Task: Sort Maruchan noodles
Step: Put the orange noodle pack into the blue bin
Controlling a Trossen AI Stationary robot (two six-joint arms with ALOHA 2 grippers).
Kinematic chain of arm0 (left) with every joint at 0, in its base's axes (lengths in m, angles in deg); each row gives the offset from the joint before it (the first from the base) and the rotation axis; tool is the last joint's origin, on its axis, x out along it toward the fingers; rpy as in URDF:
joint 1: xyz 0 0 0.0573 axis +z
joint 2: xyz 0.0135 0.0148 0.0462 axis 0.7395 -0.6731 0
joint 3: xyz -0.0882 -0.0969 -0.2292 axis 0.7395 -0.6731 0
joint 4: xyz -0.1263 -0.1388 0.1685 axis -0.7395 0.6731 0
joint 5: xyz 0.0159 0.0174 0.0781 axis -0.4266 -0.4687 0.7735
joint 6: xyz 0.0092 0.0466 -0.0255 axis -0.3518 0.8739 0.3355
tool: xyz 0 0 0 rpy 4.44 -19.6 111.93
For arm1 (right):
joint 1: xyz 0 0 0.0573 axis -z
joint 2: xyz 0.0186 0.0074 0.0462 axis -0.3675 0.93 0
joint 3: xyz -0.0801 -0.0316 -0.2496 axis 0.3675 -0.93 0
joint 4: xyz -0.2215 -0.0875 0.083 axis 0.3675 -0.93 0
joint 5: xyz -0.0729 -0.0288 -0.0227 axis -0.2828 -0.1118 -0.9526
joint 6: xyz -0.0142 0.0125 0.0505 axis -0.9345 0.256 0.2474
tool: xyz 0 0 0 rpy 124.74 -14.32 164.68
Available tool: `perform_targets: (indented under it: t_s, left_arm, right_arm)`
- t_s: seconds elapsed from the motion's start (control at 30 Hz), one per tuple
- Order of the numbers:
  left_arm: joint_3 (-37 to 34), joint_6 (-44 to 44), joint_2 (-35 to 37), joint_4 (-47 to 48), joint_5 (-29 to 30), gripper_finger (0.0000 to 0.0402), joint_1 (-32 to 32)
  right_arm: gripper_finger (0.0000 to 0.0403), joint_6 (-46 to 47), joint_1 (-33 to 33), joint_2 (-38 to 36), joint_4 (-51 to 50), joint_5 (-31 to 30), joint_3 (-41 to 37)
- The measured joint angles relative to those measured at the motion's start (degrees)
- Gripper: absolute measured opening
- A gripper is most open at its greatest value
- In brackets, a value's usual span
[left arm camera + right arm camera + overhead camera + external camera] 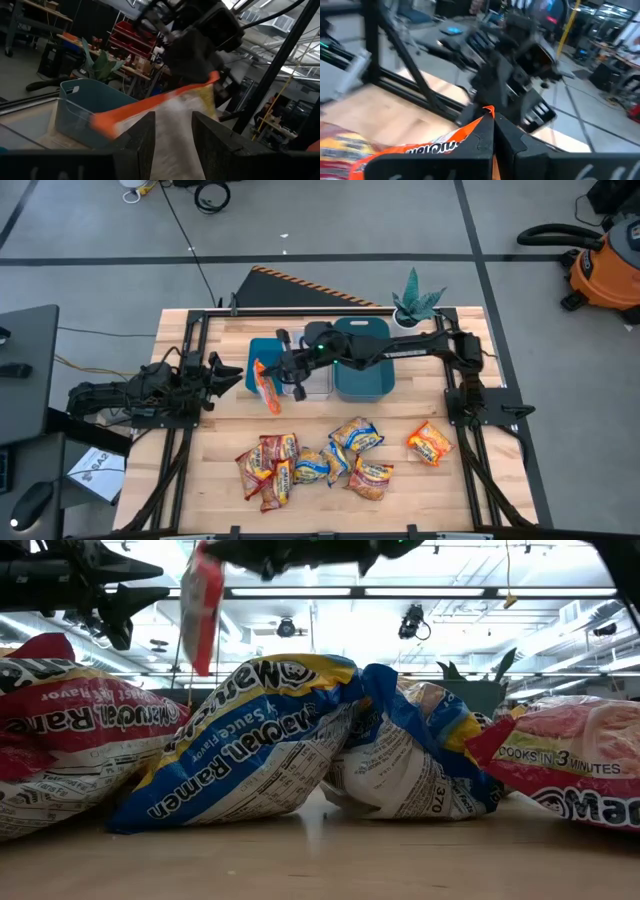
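My right gripper point(281, 372) reaches across the bins from the right and is shut on an orange Maruchan packet point(266, 388), held in the air in front of the left teal bin point(262, 350). The low view shows this packet point(202, 605) hanging high above the table. My left gripper point(232, 374) is open and points at the packet from the table's left. In its wrist view the packet point(165, 107) is just ahead of the two fingers. Several more packets, blue point(356, 435), dark red point(268, 450) and orange point(430, 443), lie flat on the table. My right gripper pinches the orange packet between its two fingers at an upper corner point(488, 110), which pokes out between the fingertips. The fingers come from the table's right. The packet point(200, 650) is lifted clear and hangs edge-down below the fingers.
A clear bin point(318, 380) stands between the left teal bin and a second teal bin point(362, 375) near the far side. A potted plant point(416, 302) sits at the far right corner. The heap of packets point(310, 462) fills the near middle, and bare wood lies at the near left point(205, 480).
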Motion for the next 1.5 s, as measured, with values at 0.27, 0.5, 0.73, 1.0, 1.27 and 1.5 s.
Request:
perform_targets:
  t_s: [0.27,0.5,0.73,1.0,1.27,1.5]
  left_arm:
    - [0.0,-0.05,-0.41,0.65,0.02,0.0135,0.0]
    - [-0.04,-2.44,-0.69,3.9,-0.02,0.0135,0.0]
    - [-0.07,-3.63,-1.04,4.84,-0.46,0.0135,0.0]
    - [-0.07,-2.28,-1.04,7.87,-0.54,0.0135,-0.47]
    - [-0.07,2.61,-1.02,5.42,1.14,0.0135,-0.52]
    - [-0.07,7.4,-1.02,1.61,1.7,0.0135,-0.5]
  right_arm:
    - [0.001,-3.93,3.78,8.38,0.28,-9.08,6.13]
    - [0.0023,-2.56,6.41,11.48,-3.5,-16.02,7.05]
    - [0.0075,0.54,6.36,10.22,-10.6,-15.96,7.15]
    - [0.0123,3.28,3.25,5.34,-17.35,-15.49,7.16]
    - [0.0124,7.16,-3.04,-0.49,-32.86,-15.11,7.17]
    - [0.0124,15.8,-9.21,-1.24,-51.73,-15.78,7.14]
